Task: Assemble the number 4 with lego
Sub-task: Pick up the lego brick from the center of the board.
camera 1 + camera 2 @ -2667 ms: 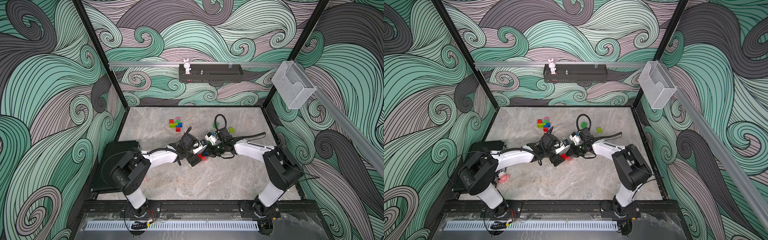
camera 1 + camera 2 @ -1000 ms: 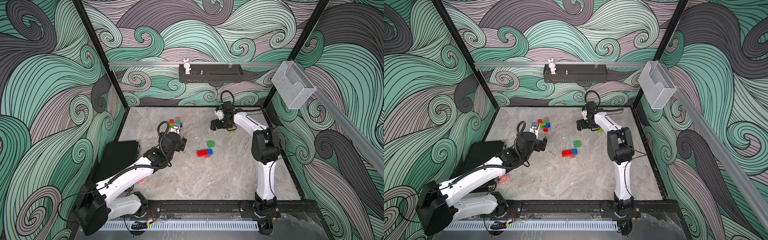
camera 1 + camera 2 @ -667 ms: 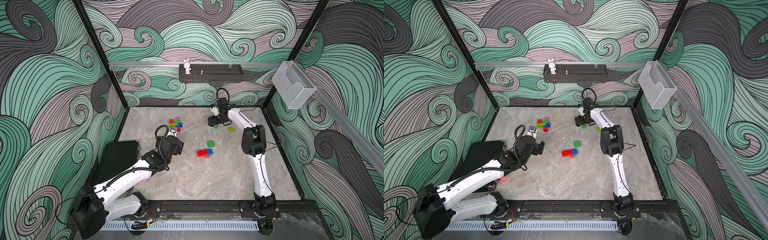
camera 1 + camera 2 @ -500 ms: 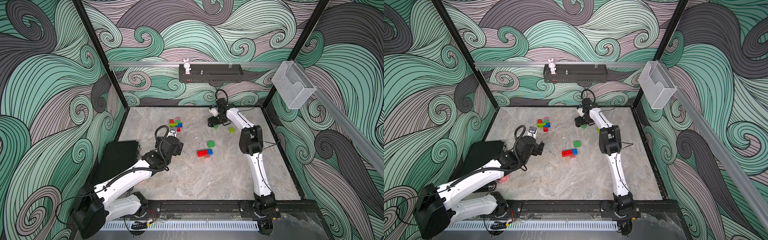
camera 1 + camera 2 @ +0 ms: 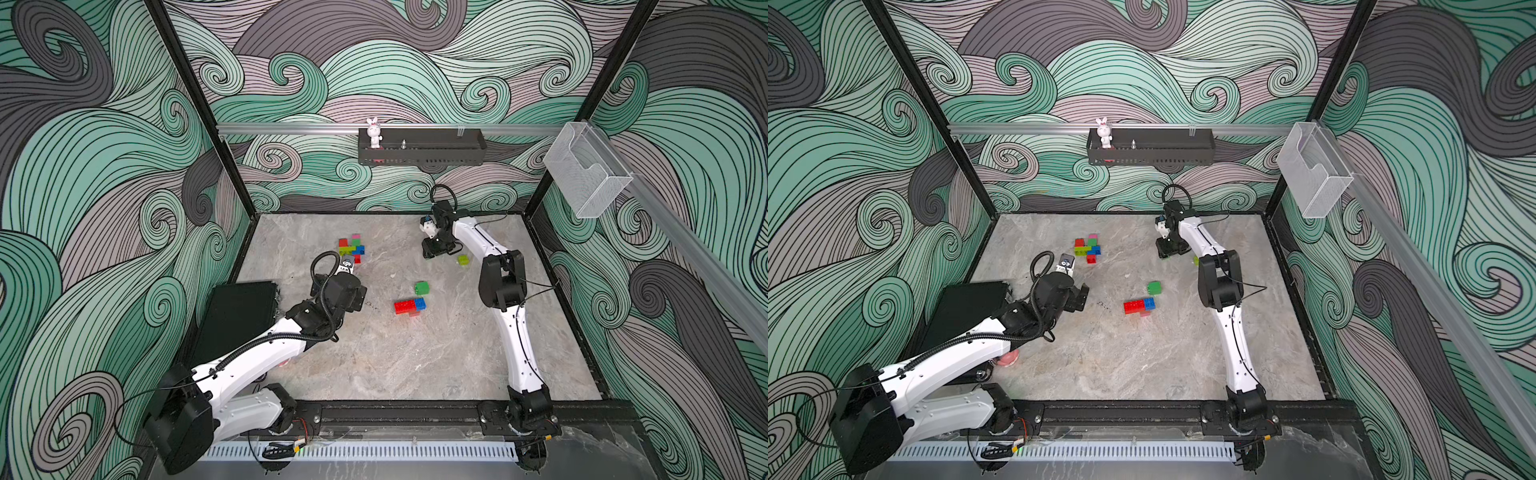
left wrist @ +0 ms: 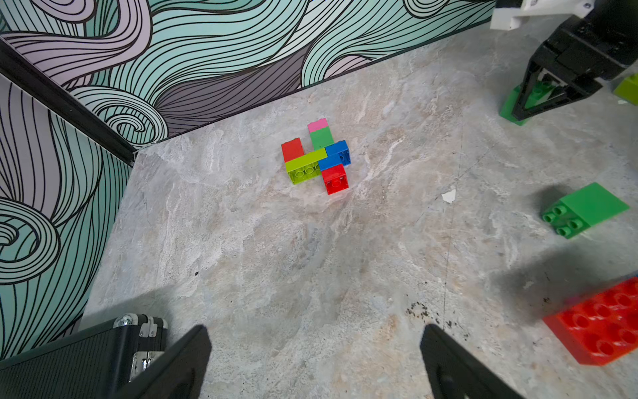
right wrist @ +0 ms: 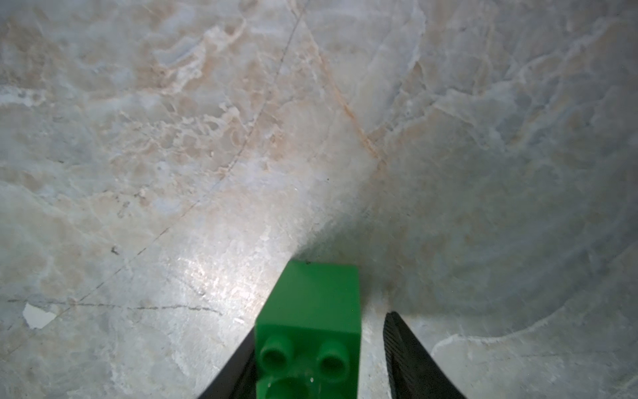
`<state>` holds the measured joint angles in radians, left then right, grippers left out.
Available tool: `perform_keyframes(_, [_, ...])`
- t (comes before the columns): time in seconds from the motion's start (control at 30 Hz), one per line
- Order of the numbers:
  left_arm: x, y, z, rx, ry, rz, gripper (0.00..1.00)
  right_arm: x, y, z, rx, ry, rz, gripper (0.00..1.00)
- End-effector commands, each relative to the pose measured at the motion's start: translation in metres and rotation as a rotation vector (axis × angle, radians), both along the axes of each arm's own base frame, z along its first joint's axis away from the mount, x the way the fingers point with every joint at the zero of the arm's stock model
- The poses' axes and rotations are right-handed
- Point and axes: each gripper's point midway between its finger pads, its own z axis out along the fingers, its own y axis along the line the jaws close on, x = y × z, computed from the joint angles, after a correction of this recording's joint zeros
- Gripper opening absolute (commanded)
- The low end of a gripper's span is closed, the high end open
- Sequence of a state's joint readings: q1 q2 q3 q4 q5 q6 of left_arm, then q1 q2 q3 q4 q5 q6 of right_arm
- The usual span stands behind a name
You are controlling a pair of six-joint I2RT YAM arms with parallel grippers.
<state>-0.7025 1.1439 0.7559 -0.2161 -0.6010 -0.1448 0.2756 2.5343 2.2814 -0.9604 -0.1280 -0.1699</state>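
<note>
Currently, the left arm reaches from the near rail out over the table [image 5: 415, 365], its forearm sloping up to a bent wrist. The left tool [image 6: 315, 331] is pitched down and held above the surface, jaws wide with nothing between them. Ahead of that tool, well apart, a joined cluster of lego [image 6: 317, 159] in red, lime, blue, green and pink lies flat. Toward its right-arm side there is a loose green brick [image 6: 583, 210] tipped on its side, and nearer, a red-and-blue piece [image 5: 409, 306]. A black case [image 6: 69, 362] sits just beside the tool on its outer side. Farther off, the right arm is stretched long toward the back wall, elbow raised, wrist folded so the right tool [image 7: 321, 362] points down onto the table. Its jaws stand at a middling width, straddling a second green brick [image 7: 310, 311] that rests on the table. One finger [image 7: 241, 369] lies against the brick's side; the other shows a sliver of table between pad and brick. A lime brick [image 5: 463, 260] lies just beside this tool, toward its own elbow.
</note>
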Motion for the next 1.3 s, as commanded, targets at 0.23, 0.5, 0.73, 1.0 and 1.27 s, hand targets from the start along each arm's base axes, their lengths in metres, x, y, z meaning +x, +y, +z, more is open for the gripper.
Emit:
perform_keyframes(0.23, [0.004,0.009,0.003,0.014,-0.005,0.058,0.99,0.005,0.006,0.009,-0.020,-0.037,-0.021,0.50])
perform_keyframes(0.5, [0.005,0.011,0.001,0.023,0.001,0.079,0.99,0.009,0.009,0.017,-0.013,-0.062,-0.029,0.44])
perform_keyframes(0.73, [0.006,0.008,-0.003,0.021,0.018,0.074,0.99,0.009,0.007,0.025,-0.022,-0.076,-0.037,0.29])
perform_keyframes(1.0, [0.012,0.018,-0.006,0.031,0.026,0.148,0.99,-0.006,0.002,0.064,-0.024,-0.147,-0.104,0.00])
perform_keyframes(1.27, [0.014,0.008,-0.011,-0.047,0.081,0.135,0.99,-0.055,-0.012,0.113,0.092,-0.258,-0.263,0.00])
